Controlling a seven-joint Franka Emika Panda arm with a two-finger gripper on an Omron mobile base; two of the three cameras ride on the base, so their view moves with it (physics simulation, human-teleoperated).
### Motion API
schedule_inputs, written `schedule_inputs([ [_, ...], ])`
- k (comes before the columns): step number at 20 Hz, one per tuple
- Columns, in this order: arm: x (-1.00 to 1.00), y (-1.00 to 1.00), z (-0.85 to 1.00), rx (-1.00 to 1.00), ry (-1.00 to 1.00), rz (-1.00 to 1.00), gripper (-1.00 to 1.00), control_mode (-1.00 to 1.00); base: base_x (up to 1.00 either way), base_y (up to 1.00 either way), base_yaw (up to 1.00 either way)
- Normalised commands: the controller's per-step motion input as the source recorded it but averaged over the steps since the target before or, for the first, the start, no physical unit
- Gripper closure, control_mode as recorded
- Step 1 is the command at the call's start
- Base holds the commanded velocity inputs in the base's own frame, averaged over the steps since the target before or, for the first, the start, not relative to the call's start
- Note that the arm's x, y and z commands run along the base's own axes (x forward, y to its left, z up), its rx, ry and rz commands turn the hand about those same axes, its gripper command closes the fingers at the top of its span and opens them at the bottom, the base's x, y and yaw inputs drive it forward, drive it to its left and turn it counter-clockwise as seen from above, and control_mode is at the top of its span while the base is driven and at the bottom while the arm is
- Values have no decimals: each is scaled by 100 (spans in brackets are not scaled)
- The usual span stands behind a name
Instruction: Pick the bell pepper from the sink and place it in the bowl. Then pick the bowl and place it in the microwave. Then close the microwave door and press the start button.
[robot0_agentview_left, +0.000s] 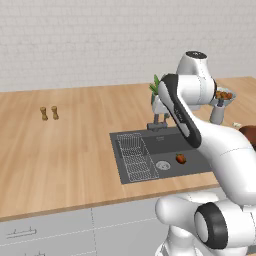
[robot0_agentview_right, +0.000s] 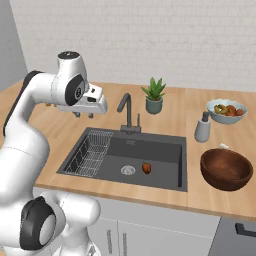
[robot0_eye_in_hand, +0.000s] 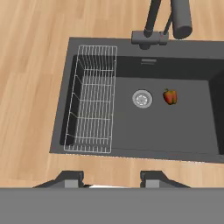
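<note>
Bell pepper (robot0_eye_in_hand: 170, 96): on sink (robot0_eye_in_hand: 183, 127) floor beside drain (robot0_eye_in_hand: 142, 99), faucet (robot0_eye_in_hand: 151, 19) side; claw (robot0_eye_in_hand: 111, 177) hovers high over sink's front rim, fingers apart, empty; pepper lies ahead, slightly right; bowl (robot0_agentview_right: 226, 169) waits on table.

Potted plant (robot0_agentview_right: 154, 95), soap dispenser (robot0_agentview_right: 202, 128), fruit bowl (robot0_agentview_right: 227, 111) on counter (robot0_agentview_right: 60, 130).
</note>
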Motion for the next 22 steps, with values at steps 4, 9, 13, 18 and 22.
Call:
schedule_inputs([
  [4, -26, -1, 0, 0, 0, 0, -100, -100, 0, 0, 0],
  [9, -91, -26, -17, 0, 0, -2, -100, -100, 0, 0, 0],
  [13, -64, -52, -26, 0, 1, 0, -100, -100, 0, 0, 0],
  [18, -15, -54, -30, 0, 3, 0, -100, -100, 0, 0, 0],
  [22, 0, -47, -37, 0, 2, 0, -100, -100, 0, 0, 0],
])
